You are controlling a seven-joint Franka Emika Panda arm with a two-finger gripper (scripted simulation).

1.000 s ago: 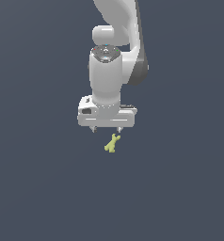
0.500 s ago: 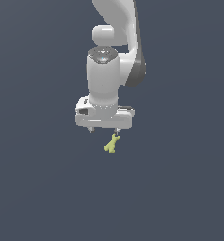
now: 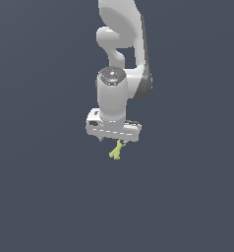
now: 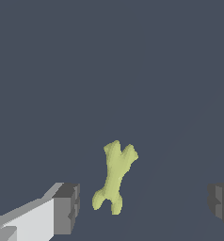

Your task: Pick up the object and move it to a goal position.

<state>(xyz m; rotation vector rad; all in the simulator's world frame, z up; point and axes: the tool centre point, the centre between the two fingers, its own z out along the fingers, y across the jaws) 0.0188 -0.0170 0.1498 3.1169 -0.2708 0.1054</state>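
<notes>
The object [image 3: 116, 150] is a tiny yellow-green bone-like piece with forked ends, lying on the dark grey floor. In the exterior view my gripper [image 3: 116, 141] hangs straight down just above it, the white hand covering the object's upper end. In the wrist view the object [image 4: 115, 178] lies between my two dark fingertips [image 4: 67, 207], nearer to one of them, with its long axis across the line between them. My gripper [image 4: 144, 207] is open wide and empty. I cannot tell whether the fingertips reach the floor.
A plain dark grey floor [image 3: 45, 197] fills both views. The white arm [image 3: 120, 54] rises above the hand. Nothing else stands in view.
The hand has come down closer to the object, now covering its upper end in the exterior view. The object has not moved.
</notes>
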